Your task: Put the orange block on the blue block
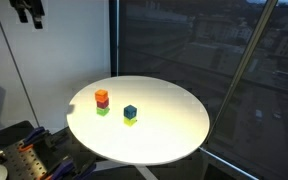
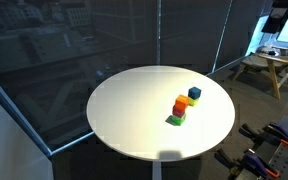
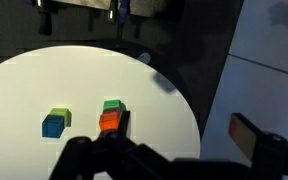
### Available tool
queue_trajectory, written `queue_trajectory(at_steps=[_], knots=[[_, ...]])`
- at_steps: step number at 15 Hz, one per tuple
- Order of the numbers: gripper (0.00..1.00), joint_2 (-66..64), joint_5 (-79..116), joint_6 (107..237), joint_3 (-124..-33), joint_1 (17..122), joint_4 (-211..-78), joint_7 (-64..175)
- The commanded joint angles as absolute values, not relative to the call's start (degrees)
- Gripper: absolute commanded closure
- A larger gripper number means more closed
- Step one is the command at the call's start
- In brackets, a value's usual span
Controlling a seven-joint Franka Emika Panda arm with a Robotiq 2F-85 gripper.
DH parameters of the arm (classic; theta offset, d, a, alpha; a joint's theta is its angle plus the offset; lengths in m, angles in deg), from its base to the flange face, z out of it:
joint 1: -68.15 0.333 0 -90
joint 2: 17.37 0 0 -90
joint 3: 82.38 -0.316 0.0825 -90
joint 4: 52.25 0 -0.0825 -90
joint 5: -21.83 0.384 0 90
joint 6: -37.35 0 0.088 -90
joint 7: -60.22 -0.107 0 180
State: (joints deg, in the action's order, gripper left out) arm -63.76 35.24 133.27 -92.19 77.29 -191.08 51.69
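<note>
One orange block (image 1: 102,95) (image 2: 181,103) (image 3: 108,121) sits toward the table edge, stacked on top of a reddish cube, which sits on a green cube (image 1: 102,110) (image 2: 173,119) (image 3: 111,105). The blue block (image 1: 130,110) (image 2: 194,93) (image 3: 52,126) is near but apart from that group, touching a yellow-green cube (image 1: 131,120) (image 3: 61,116). All the cubes are small, matte, sharp-edged and the same size. They sit on a round table (image 1: 174,110) (image 2: 124,110) (image 3: 24,90) with a smooth white top, brightly lit and slightly glossy. The room has dark glass panels with slim metal mullions in both exterior views, plus a white wall (image 1: 54,50). A wooden armchair (image 2: 268,66) stands in the background, and dark rig hardware (image 1: 14,150) sits by the table. The gripper (image 1: 26,10) (image 3: 81,6) is high above and well clear of the cubes. In the wrist view its fingers (image 3: 183,132) are spread wide with nothing between them.
</note>
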Motion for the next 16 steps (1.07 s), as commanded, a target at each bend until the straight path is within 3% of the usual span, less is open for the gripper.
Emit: queue_trajectory(at_steps=[1, 16], knots=[[0.0, -61.84, 34.9, 134.16, -90.89, 75.47, -190.33, 52.98], [0.0, -52.49, 32.58, 149.43, -86.15, 69.34, -193.12, 53.06]])
